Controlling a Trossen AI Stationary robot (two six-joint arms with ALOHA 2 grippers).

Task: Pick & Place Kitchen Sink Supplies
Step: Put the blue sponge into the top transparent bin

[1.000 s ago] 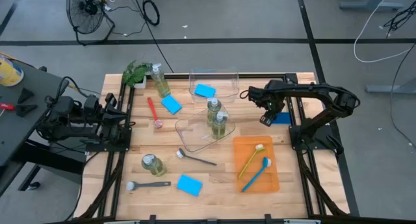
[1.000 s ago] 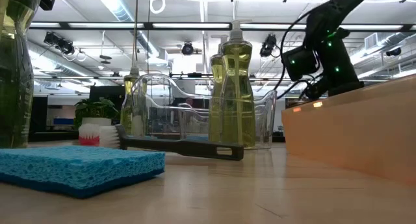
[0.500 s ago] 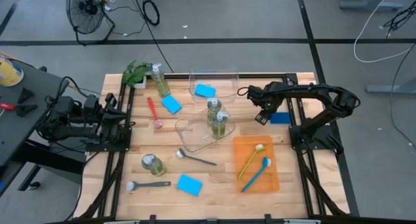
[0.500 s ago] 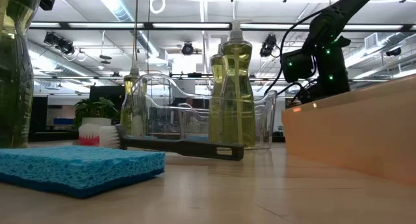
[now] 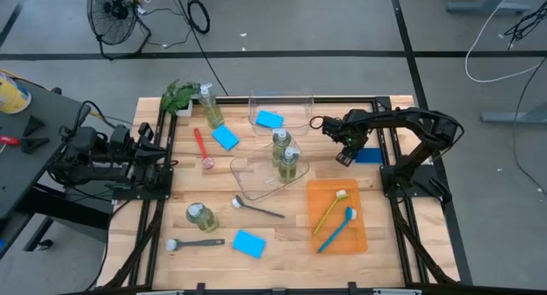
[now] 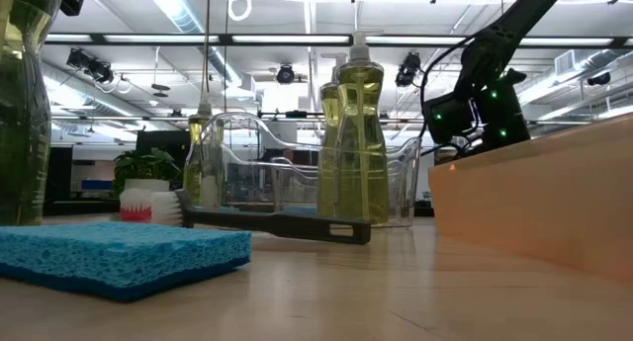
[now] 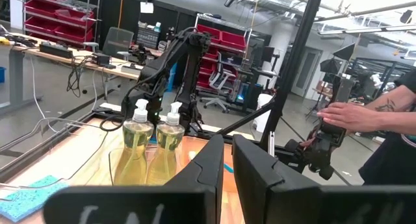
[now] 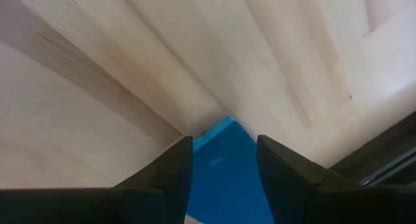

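Observation:
My right gripper (image 5: 344, 158) (image 8: 224, 143) points steeply down at the table's right edge, open. A flat blue sponge (image 5: 371, 156) lies on the wood there. One corner (image 8: 226, 128) of it shows between and below my fingers, and whether they touch it cannot be told. Two more sponges (image 5: 226, 138) (image 5: 249, 243) lie on the table, and a third (image 5: 269, 119) is in the far clear bin. Two pump bottles (image 5: 285, 154) stand upright in the middle bin. My left gripper (image 5: 161, 155) (image 7: 227, 178) waits shut at the left edge.
An orange tray (image 5: 359, 235) holding a yellow-green brush (image 5: 329, 209) and a blue brush (image 5: 338, 228) lies just nearer than the right gripper. Red (image 5: 201, 147) and dark grey brushes (image 5: 256, 208) (image 5: 195, 242), two more bottles (image 5: 210, 107) (image 5: 201, 216) and a plant (image 5: 178, 96) occupy the left half.
My right gripper has sunk toward the blue sponge at the right edge and drifted a little toward the table's left. The gap between its fingers looks unchanged. The sponge has stayed where it was.

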